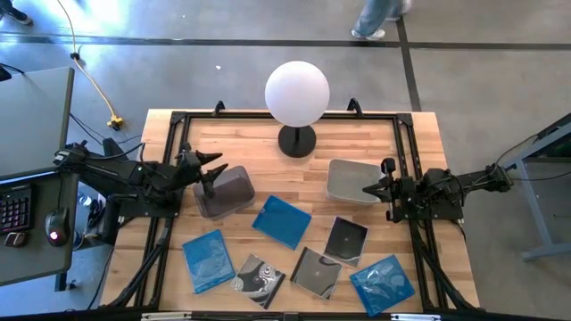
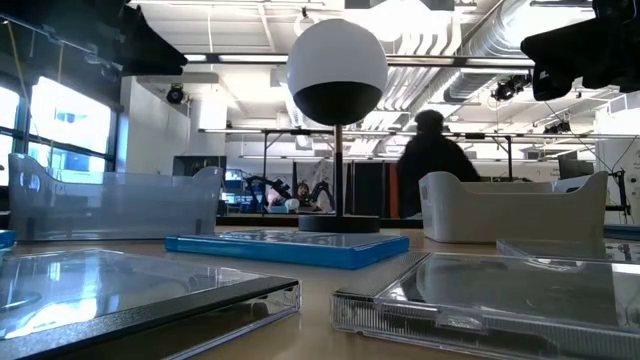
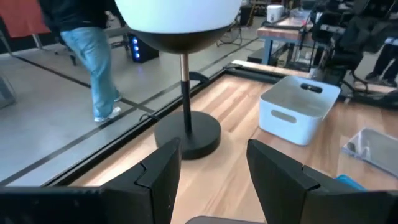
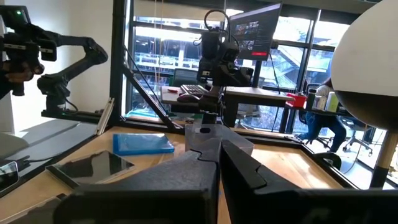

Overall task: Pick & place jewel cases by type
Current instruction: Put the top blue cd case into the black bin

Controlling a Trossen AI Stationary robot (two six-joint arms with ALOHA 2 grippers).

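Six jewel cases lie flat on the wooden table [image 1: 410, 143], all in its near half. Blue case [image 1: 282, 221] sits centre, a second blue case [image 1: 208, 259] near left, a third blue case [image 1: 383, 283] near right. Swirl-patterned case [image 1: 260, 279] lies beside a dark case [image 1: 316, 272]; another dark case [image 1: 346, 239] is just beyond it.

Left gripper [image 1: 212, 168] hovers over the left tub [image 1: 227, 193], jaws apart. Right gripper [image 1: 378, 187] hangs at the right tub [image 1: 350, 180], jaws together. Neither holds a case. A globe lamp [image 1: 297, 94] stands at the far edge.
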